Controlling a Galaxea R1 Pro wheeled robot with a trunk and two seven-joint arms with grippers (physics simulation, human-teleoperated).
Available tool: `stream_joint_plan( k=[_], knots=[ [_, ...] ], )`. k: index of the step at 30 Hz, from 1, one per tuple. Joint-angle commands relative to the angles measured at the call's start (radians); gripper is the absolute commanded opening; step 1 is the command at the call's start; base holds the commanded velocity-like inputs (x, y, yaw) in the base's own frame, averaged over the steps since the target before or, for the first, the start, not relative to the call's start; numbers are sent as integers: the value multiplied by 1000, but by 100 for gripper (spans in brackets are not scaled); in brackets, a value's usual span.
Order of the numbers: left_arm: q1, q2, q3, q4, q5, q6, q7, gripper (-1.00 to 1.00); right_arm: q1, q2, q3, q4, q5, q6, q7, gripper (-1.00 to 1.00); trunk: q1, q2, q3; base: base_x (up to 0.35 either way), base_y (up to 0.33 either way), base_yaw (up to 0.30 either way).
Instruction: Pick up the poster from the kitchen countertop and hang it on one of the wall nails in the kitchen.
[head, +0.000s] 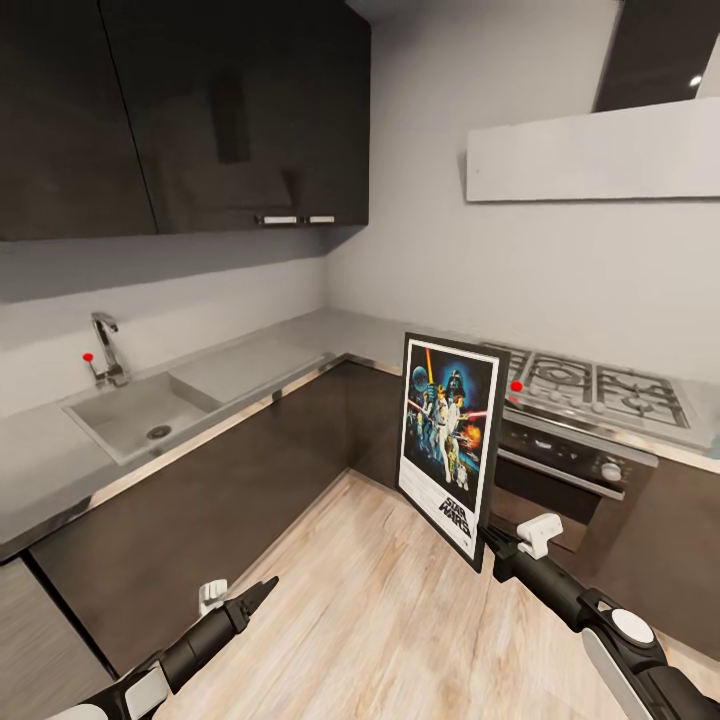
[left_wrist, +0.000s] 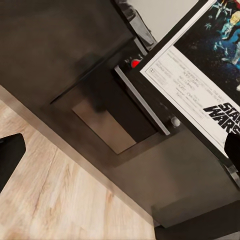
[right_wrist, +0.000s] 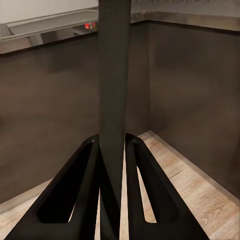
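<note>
The poster (head: 450, 440) hangs upright in the air in front of the hob, its Star Wars picture facing me. My right gripper (head: 492, 545) is shut on its lower right corner; in the right wrist view the thin dark edge of the poster (right_wrist: 114, 75) stands pinched between the two fingers (right_wrist: 82, 190). My left gripper (head: 262, 590) is low over the floor to the left of the poster, open and empty, and its camera looks at the poster's lower part (left_wrist: 200, 75). The pale grey kitchen countertop (head: 330, 335) runs round the corner behind. I cannot make out a nail on the wall (head: 450, 270).
A sink (head: 135, 410) with a tap (head: 105, 345) is set in the counter at left, and a gas hob (head: 590, 385) sits above an oven (head: 560, 470) at right. Dark upper cabinets (head: 200, 110) and a hood (head: 590, 150) hang overhead. Wooden floor (head: 370, 600) lies below.
</note>
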Motion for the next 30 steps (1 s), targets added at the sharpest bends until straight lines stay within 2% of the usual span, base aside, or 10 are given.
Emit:
stream_joint_plan(
  k=[1, 30],
  knots=[
    [-1, 0, -9, 0, 6, -9, -1, 100, -1, -1, 1, 0, -12, 2, 3, -100, -4, 6, 2, 0, 0, 0],
    [-1, 0, -9, 0, 6, -9, -1, 100, -1, 1, 1, 5, -12, 1, 2, -100, -115, 209, 93, 0, 0, 0]
  ],
)
